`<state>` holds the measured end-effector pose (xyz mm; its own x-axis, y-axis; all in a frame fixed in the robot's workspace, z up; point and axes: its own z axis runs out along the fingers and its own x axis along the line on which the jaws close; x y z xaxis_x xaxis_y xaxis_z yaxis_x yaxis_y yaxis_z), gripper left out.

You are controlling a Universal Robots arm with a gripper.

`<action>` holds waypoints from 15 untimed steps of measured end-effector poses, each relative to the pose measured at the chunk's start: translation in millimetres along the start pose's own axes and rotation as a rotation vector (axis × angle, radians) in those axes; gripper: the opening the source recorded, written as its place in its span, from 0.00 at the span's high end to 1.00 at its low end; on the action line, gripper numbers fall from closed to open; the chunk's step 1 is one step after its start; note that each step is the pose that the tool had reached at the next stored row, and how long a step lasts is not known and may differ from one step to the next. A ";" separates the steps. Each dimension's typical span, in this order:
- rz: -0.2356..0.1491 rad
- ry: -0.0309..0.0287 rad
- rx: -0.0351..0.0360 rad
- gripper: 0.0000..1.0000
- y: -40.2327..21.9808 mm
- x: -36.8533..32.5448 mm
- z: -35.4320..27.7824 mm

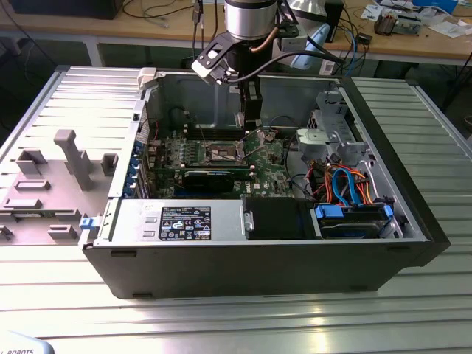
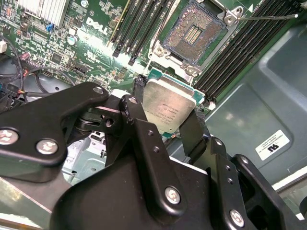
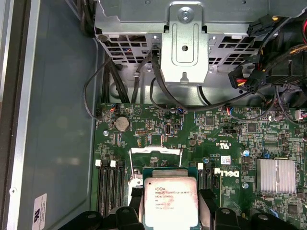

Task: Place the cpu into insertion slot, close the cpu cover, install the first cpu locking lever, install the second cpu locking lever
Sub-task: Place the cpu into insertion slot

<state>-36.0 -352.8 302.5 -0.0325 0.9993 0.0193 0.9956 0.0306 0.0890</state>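
Observation:
My gripper (image 2: 167,111) is shut on the cpu (image 2: 169,103), a flat square chip with a silver-grey top, pinched at two opposite edges by black fingers (image 2: 139,96). The insertion slot (image 2: 194,31) lies open and bare on the green board, a short way ahead of the held chip. A thin wire locking lever (image 2: 268,17) sticks out beside the slot. In the first wrist view the cpu (image 3: 170,201) hangs over the board, with the cpu cover (image 3: 156,150) seen as a thin silvery frame raised just beyond it. In the exterior view my gripper (image 1: 249,118) hovers over the slot (image 1: 225,151) inside the computer case.
Long black memory slots (image 2: 144,24) flank the socket on both sides. A metal drive cage (image 3: 184,43) with black cables rises behind the board. The case walls (image 1: 413,192), a power supply (image 1: 184,221) and blue and orange cables (image 1: 346,184) ring the board. A grey fixture (image 1: 70,158) stands outside at the exterior view's left.

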 end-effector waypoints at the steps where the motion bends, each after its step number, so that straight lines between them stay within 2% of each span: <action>1: 0.001 -0.0001 -0.0001 0.46 0.0 0.0 0.0; 15: 0.007 -0.0006 -0.0002 0.46 0.0 0.0 0.3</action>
<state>-36.0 -352.8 302.2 -0.0257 0.9995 0.0193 0.9957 0.0238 0.0891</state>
